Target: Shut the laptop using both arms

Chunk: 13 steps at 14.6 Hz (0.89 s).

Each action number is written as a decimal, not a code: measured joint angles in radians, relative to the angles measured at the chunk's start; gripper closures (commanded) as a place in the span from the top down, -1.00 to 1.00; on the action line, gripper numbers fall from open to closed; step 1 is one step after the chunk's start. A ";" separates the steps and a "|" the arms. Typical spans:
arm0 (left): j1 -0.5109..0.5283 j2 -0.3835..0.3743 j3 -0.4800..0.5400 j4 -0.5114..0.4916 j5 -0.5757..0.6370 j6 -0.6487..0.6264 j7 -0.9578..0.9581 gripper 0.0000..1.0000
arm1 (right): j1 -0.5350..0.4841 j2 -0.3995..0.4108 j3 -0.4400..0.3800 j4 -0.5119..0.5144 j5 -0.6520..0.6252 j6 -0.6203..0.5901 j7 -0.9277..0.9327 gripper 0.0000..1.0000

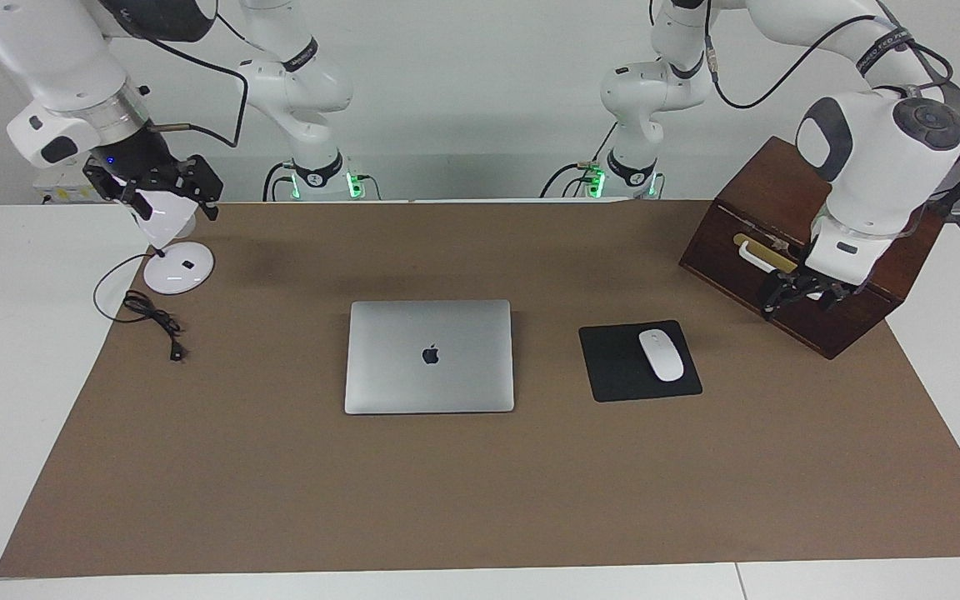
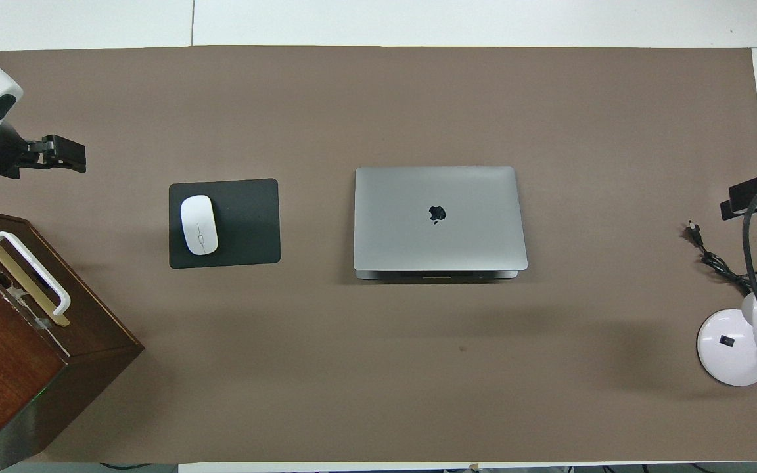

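The silver-grey laptop point(image 1: 430, 356) point(image 2: 437, 217) lies in the middle of the brown mat with its lid down flat and the dark logo facing up. My left gripper point(image 1: 801, 298) point(image 2: 56, 152) hangs open and empty over the mat beside the wooden box, at the left arm's end of the table. My right gripper point(image 1: 165, 196) point(image 2: 756, 194) hangs open and empty over the mat's edge by the lamp, at the right arm's end. Neither gripper touches the laptop.
A black mousepad point(image 1: 613, 367) with a white mouse point(image 1: 662, 355) lies beside the laptop toward the left arm's end. A dark wooden box point(image 1: 772, 208) with a white handle stands there too. A white desk lamp point(image 1: 178, 268) and its black cord point(image 1: 151, 315) sit at the right arm's end.
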 measured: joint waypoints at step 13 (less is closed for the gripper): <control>-0.044 -0.151 -0.008 -0.125 -0.026 -0.041 -0.094 1.00 | 0.000 -0.004 0.003 -0.001 0.000 0.001 0.000 1.00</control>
